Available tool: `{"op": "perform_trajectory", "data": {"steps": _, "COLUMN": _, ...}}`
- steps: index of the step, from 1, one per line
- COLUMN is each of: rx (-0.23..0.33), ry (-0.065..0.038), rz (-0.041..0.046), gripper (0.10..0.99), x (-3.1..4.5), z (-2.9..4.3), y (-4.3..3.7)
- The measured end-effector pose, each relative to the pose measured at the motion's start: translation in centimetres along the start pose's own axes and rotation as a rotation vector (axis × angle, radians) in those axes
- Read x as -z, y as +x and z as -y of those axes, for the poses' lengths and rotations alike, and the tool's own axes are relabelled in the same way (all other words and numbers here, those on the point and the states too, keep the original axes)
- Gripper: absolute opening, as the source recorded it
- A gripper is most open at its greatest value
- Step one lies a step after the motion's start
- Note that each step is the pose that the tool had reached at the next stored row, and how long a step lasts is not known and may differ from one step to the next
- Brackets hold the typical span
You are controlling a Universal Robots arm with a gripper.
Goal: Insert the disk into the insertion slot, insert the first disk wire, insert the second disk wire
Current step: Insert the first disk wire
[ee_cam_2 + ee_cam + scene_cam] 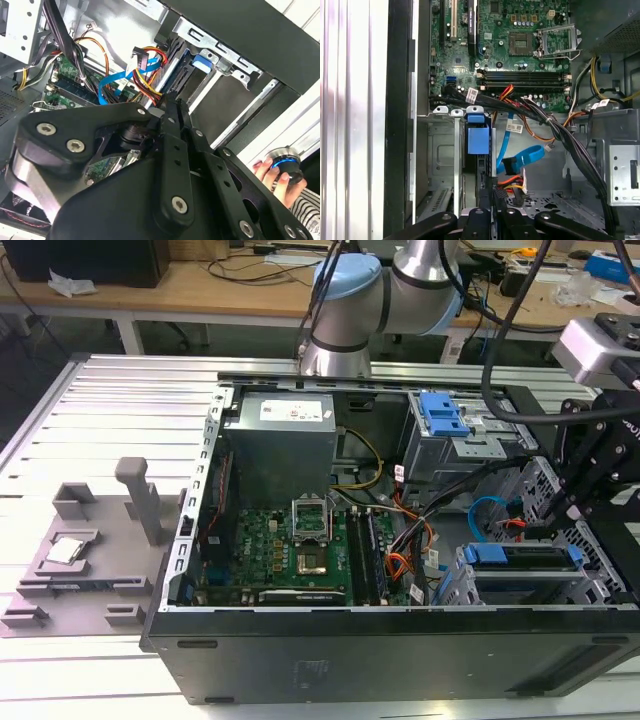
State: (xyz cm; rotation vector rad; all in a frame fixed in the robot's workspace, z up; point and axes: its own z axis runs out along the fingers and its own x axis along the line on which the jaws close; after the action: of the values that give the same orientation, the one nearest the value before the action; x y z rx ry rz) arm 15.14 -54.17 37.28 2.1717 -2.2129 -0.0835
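Observation:
The disk (525, 552), in its bright blue carrier (478, 140), sits inside the insertion slot (545, 585), a grey perforated cage at the case's front corner on the exterior view's right. My gripper (173, 107) is shut, its black fingertips pressed together right at the disk's edge (481, 172), with nothing seen between them. The second disk wire (527, 156), a glossy light-blue loop (112, 82), hangs free beside the cage, and its black plug (510, 165) is unplugged. A bundle of orange, red and black wires (142, 57), the first disk wire, runs to the disk's end, right at my fingertips.
A grey drive box with a blue latch (445, 415) stands behind the cage. The motherboard (290, 550) and power supply (280, 440) fill the case's other half. Thick black cables (570, 140) cross beside the slot. A hand (272, 175) rests on a blue-ringed knob outside the case.

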Motion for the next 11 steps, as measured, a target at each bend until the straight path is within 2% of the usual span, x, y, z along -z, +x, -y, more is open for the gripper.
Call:
{"op": "perform_trajectory", "data": {"steps": 2, "rx": 0.000, "ry": 0.000, "rz": -0.0001, "gripper": 0.188, "x": 0.00, "z": 0.00, "y": 0.00}}
{"op": "perform_trajectory", "data": {"steps": 5, "rx": 0.000, "ry": 0.000, "rz": -0.0004, "gripper": 0.373, "x": -0.04, "z": -0.04, "y": 0.01}}
{"op": "perform_trajectory", "data": {"steps": 8, "rx": 0.000, "ry": 0.000, "rz": -0.0026, "gripper": 0.373, "x": -0.63, "z": -0.60, "y": 0.02}}
{"op": "perform_trajectory", "data": {"steps": 11, "rx": -0.001, "ry": 0.000, "rz": -0.0085, "gripper": 0.373, "x": -1.22, "z": -0.60, "y": 0.03}}
